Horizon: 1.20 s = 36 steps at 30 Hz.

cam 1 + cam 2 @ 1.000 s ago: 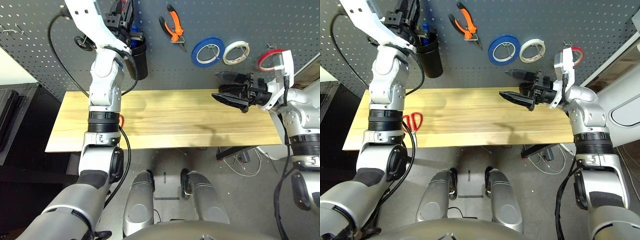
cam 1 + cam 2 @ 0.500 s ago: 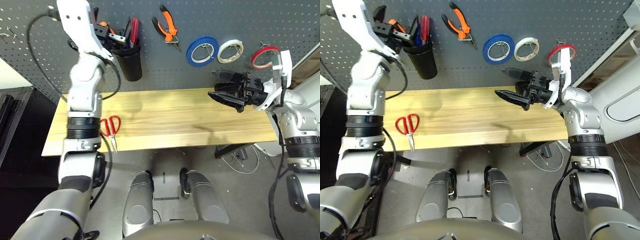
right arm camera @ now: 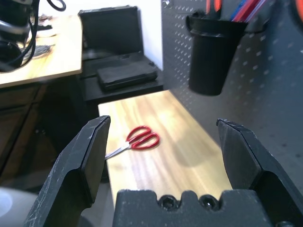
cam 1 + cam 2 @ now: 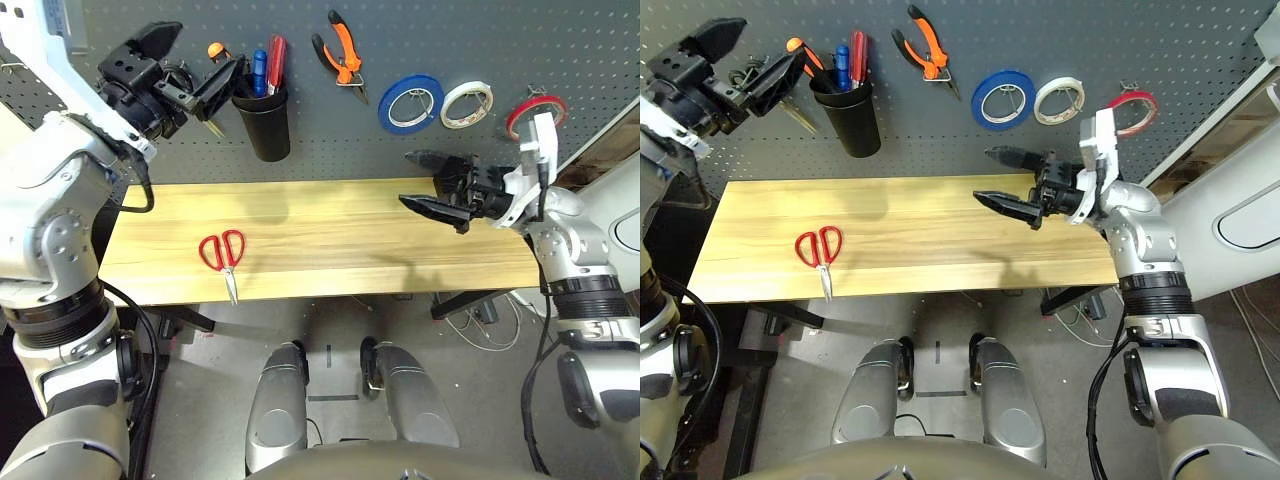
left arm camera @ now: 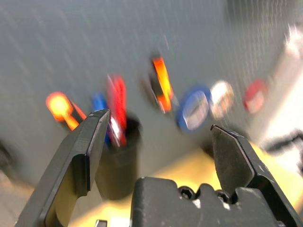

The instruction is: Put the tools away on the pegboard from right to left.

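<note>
— What's on the pegboard (image 4: pixel 420 40)?

— It's a dark grey metal panel, dotted all over with a grid of small holes. A smooth black cup (image 4: pixel 264 122) hangs just beside the left pincer (image 4: pixel 188 68), with the red-handled screwdriver (image 4: pixel 275 64) standing in it among a blue handle and an orange one. Further from that pincer, toward the right one, hang the orange-and-black pliers (image 4: pixel 341 55), then a blue tape roll (image 4: pixel 412 102), a white roll (image 4: pixel 467 105), and the thin red tape ring (image 4: pixel 531 113), which is just above the right pincer's wrist.

— And the scissors (image 4: pixel 222 255)?

— Flat on the pale, wood-grained worktop (image 4: pixel 330 230), red loop handles toward the board, slim steel blades pointing at the front edge. They lie below the left pincer and well apart from the right pincer (image 4: pixel 425 180), which faces them across the worktop.

— How are the arms posed?

— The left one is raised in front of the board, its pincer level and pointing toward the cup, black fingers spread wide and holding nothing. The right one reaches sideways over the worktop's right end, pointing left, its fingers (image 3: pixel 85 156) also wide apart and empty.
</note>
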Motion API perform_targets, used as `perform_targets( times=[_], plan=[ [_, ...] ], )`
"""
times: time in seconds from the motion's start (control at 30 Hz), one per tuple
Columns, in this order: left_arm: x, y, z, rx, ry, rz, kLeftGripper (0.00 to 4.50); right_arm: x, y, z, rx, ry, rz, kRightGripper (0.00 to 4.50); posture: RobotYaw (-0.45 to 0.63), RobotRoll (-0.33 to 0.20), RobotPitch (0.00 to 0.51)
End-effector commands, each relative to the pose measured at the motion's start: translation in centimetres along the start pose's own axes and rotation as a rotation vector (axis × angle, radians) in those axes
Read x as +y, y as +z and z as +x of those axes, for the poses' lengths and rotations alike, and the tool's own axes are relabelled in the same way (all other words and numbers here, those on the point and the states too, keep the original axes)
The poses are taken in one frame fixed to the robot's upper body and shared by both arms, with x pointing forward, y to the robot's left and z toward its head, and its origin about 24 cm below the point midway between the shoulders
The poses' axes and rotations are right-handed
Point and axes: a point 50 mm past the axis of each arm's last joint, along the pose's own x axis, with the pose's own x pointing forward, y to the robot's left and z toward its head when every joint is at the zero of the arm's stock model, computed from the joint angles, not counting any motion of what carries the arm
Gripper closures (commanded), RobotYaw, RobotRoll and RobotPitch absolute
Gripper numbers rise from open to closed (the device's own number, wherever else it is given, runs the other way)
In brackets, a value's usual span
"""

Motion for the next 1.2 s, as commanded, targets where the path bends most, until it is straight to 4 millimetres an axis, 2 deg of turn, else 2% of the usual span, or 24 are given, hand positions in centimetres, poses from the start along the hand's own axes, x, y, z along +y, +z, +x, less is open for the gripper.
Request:
perform_targets(
  times=[0.03, 0.17, 0.3, 0.47, 0.87, 1.03, 1.2],
  plan=[
    [-0.7, -1.6, -1.9, 0.163, -0.082, -0.028, 0.02, 0.5, -1.2, 0.3, 0.032, 0.043, 0.015, 0.00, 0.18, 0.000, 0.172],
    [-0.9, -4.3, -3.7, 0.314, -0.093, -0.086, 0.02, 0.8, -1.9, 0.8, 0.043, 0.077, 0.020, 0.00, 0.18, 0.000, 0.178],
    [-0.6, -7.2, -4.3, 0.397, -0.009, -0.100, 0.02, 1.2, -2.4, 1.1, 0.069, 0.094, 0.008, 0.00, 0.17, 0.000, 0.180],
    [-0.1, -12.6, -5.1, 0.517, 0.123, -0.232, 0.02, 2.2, -3.3, 1.1, 0.090, 0.079, 0.003, 0.00, 0.14, 0.000, 0.193],
    [0.6, -21.1, -3.1, 0.686, 0.365, -0.312, 0.02, 3.3, -4.2, 1.3, 0.147, 0.019, -0.093, 0.00, 0.08, 0.000, 0.244],
    [1.6, -23.0, -1.9, 0.695, 0.468, -0.327, 0.02, 4.1, -4.4, 1.7, 0.118, 0.029, -0.082, 0.00, 0.06, 0.000, 0.261],
    [2.7, -24.6, -2.0, 0.726, 0.584, -0.305, 0.02, 4.9, -4.0, 2.1, 0.083, 0.046, -0.065, 0.00, 0.04, 0.000, 0.285]
  ],
)
